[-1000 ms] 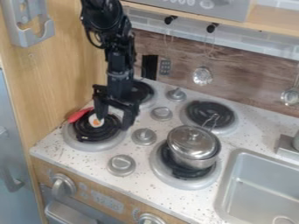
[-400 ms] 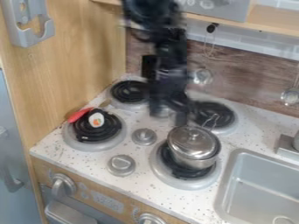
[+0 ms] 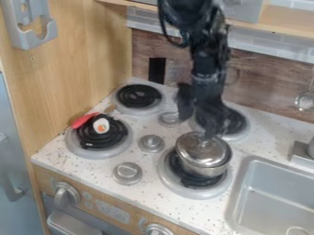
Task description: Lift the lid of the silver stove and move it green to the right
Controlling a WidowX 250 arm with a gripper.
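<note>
The silver lid (image 3: pixel 195 148) is seated on the silver pot (image 3: pixel 207 171), which is carried by the burner (image 3: pixel 179 186) beneath it. The tool (image 3: pixel 197 126) is held just behind and above the pot, its two fingers spread apart, with nothing seen pinched between them. The relation to be settled is that the lid lies below and slightly forward of the tool; one fingertip is seen over the lid's rear part, though whether it is touched cannot be told. A small forward and downward shift is probably called for, so that the knob can be bracketed before lifting. The pot's contents are hidden by the lid. To the pot's right, beyond a strip of worktop (image 3: pixel 246 148), the sink (image 3: pixel 237 190) is set. Well left of the pot, a white and orange toy piece (image 3: pixel 101 125) and a red object (image 3: pixel 83 120) are placed at another burner (image 3: pixel 121 146).
</note>
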